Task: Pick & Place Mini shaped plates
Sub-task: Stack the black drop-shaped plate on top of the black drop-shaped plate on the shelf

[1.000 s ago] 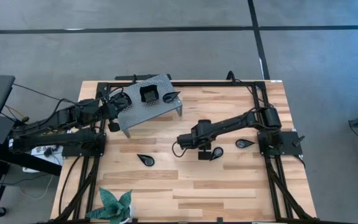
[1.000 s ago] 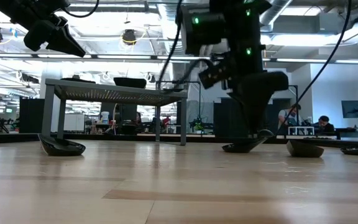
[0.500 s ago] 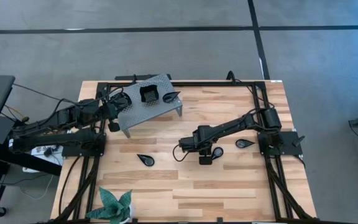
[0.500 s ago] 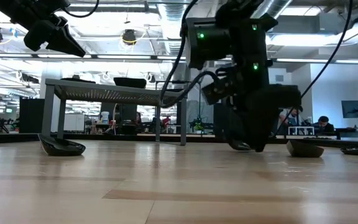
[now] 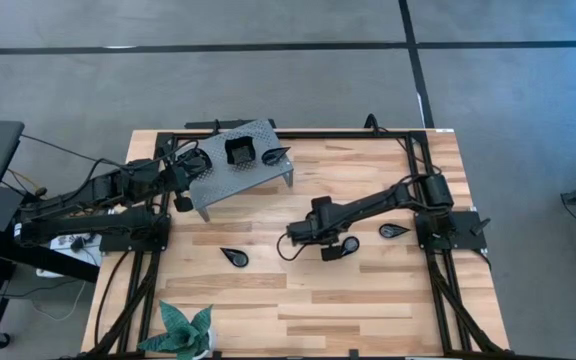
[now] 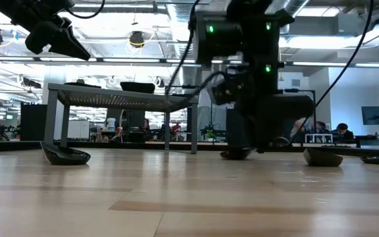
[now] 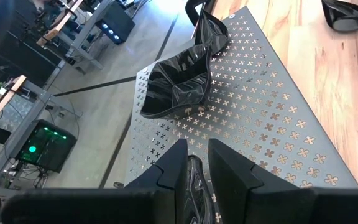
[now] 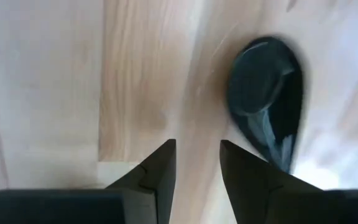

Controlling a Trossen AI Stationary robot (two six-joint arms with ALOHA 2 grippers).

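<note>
Near the table's middle, the right gripper [image 5: 330, 250] hangs low over the wood with its fingers parted and nothing between them; its wrist view shows bare board in the gap and a teardrop plate [image 8: 266, 99] lying just off to one side, untouched. From above, that plate [image 5: 346, 245] sits just beside the gripper, a second teardrop plate [image 5: 393, 230] lies near the right arm's base, and a third [image 5: 234, 256] rests alone toward the left. Two more are on the stand [image 5: 253, 170]: a squarish plate [image 7: 176, 87] and a leaf plate [image 7: 207, 28] beside it. The left gripper [image 7: 194, 171] hovers over the stand's edge, its fingers a narrow gap apart and holding nothing. These plates look rigid, light and glossy, so probably slippery and apt to skate across the board if nudged from one side; they may also chip if dropped. Their walls are shallow and sloped, leaving little to pinch. The best hold is likely across the raised rim, one finger inside the bowl and one outside, or across the narrow pointed end of the teardrop, with the gripper first centred over the rim.
</note>
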